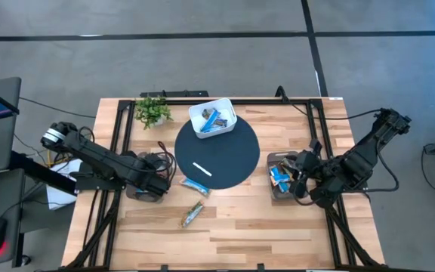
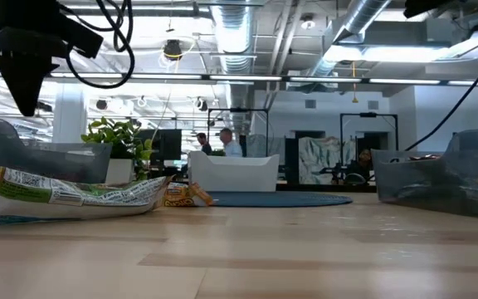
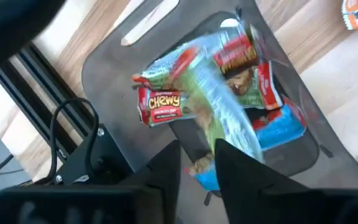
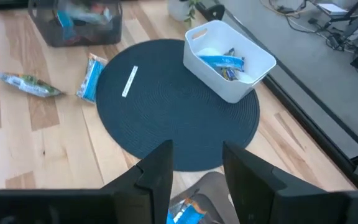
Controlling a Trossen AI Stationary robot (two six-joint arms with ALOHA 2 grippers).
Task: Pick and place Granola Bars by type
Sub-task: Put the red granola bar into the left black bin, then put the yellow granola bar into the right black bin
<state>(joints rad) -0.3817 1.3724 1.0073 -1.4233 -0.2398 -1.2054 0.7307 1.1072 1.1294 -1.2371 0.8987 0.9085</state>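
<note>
Our left gripper (image 3: 197,165) hangs open and empty over the bin (image 3: 104,68) of granola bars (image 3: 216,93); our right gripper (image 4: 196,163) waits open too. The wrappers look light, crinkly and slippery, so we would pinch across a bar's flat middle.

Glossy crinkled wrappers on the Granola Bars (image 3: 194,102), matt ribbed round mat (image 1: 217,153), smooth pale wooden table (image 1: 278,227).

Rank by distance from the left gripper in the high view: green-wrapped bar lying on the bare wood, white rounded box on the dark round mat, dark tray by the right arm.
1. Green-wrapped bar: on the wood, just right of the left gripper.
2. White rounded box: on the mat's far edge.
3. Dark tray: across the table, beside the right gripper.
</note>
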